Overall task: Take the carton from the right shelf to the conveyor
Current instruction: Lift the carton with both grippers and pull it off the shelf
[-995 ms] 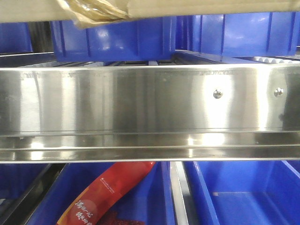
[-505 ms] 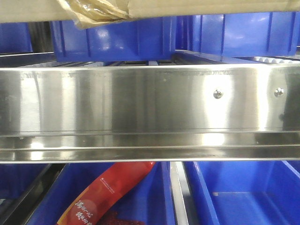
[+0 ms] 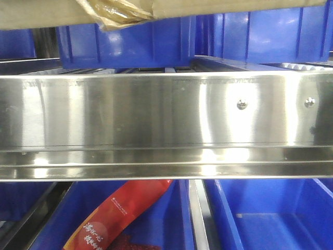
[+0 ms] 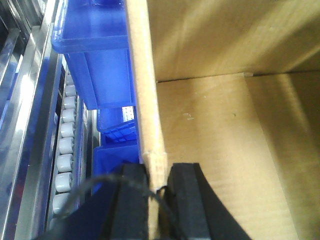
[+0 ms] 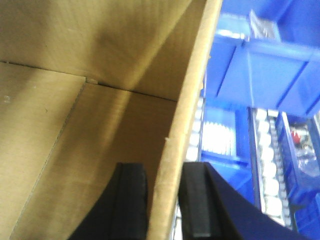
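Only the carton's (image 3: 41, 13) brown underside shows in the front view, as a strip along the top edge with a glossy tape scrap (image 3: 122, 13) hanging from it, above the shelf's mirror-like rail (image 3: 130, 112). In the left wrist view my left gripper (image 4: 155, 175) is shut on the carton's left wall (image 4: 145, 100), one black pad on each side. My right gripper (image 5: 165, 175) clamps the carton's right wall (image 5: 192, 100) the same way. Both wrist views look into the bare cardboard interior (image 4: 215, 140). The conveyor is out of view.
Blue plastic bins (image 3: 130, 41) stand on the shelf behind the carton, with more blue bins (image 3: 270, 219) below the rail, one holding a red packet (image 3: 119, 213). White rollers (image 4: 65, 145) run beside the carton on the left, and rollers (image 5: 270, 185) and bins (image 5: 270, 70) lie on its right.
In the front view the carton has slid to the right, carrying the tape scrap with it. Its right end has risen and its left end has dipped slightly.
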Action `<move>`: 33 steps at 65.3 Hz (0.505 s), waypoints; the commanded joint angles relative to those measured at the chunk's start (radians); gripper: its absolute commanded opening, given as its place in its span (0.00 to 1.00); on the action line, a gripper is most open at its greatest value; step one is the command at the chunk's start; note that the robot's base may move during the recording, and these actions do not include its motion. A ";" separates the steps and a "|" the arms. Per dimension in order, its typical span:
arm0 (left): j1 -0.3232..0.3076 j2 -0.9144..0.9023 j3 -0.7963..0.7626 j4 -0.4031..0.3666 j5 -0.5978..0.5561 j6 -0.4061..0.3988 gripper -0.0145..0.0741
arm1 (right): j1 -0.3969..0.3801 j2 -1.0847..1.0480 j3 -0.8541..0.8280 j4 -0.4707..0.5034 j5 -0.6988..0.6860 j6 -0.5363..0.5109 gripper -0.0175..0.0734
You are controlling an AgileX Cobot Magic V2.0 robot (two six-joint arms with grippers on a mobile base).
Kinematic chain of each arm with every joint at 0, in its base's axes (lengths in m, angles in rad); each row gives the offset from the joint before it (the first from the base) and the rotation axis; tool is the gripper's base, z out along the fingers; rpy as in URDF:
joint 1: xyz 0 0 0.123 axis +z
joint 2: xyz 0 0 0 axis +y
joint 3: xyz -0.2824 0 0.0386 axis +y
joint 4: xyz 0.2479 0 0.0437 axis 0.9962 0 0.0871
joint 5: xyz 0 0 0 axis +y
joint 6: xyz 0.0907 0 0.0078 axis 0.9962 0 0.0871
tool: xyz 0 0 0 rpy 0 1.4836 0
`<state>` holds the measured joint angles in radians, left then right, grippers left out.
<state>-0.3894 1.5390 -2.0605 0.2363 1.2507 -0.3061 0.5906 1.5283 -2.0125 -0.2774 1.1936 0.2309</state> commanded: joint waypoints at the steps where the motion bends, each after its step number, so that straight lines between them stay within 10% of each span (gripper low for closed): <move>1: -0.025 -0.010 -0.003 -0.093 -0.049 -0.004 0.14 | 0.008 -0.004 0.001 0.034 -0.113 0.005 0.12; 33: -0.025 -0.010 -0.003 -0.093 -0.049 -0.004 0.14 | 0.008 -0.004 0.001 0.034 -0.113 0.005 0.12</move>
<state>-0.3894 1.5390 -2.0605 0.2381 1.2507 -0.3077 0.5906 1.5283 -2.0125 -0.2798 1.1858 0.2286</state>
